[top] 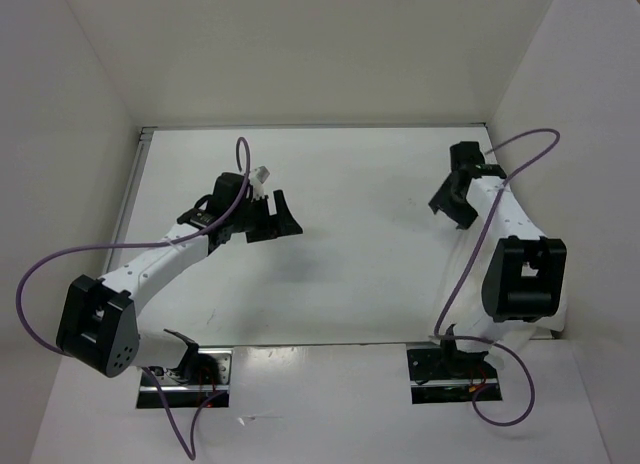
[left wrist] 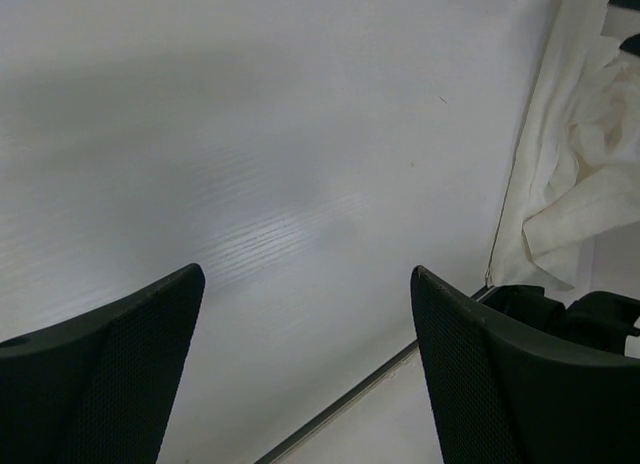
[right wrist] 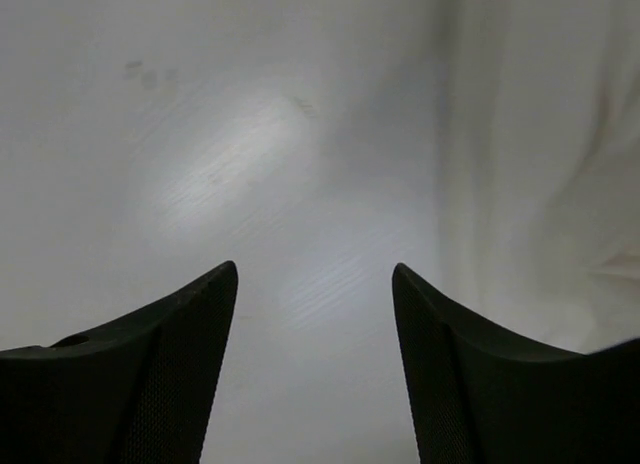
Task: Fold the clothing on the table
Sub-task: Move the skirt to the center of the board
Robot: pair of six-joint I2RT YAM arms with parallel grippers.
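I see the clothing (left wrist: 585, 174), white, creased and crumpled, bunched at the right edge of the table (left wrist: 250, 134) near its front corner. My left claw (left wrist: 305, 274) and right claw (right wrist: 313, 269) gape wide, holding nothing.

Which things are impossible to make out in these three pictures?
1. The clothing, left wrist view: cut off by the right picture edge, so its whole shape is unknown.
2. Top view: the clothing cannot be told from the white table.
3. Right wrist view: pale folds at the right, too blurred to name.
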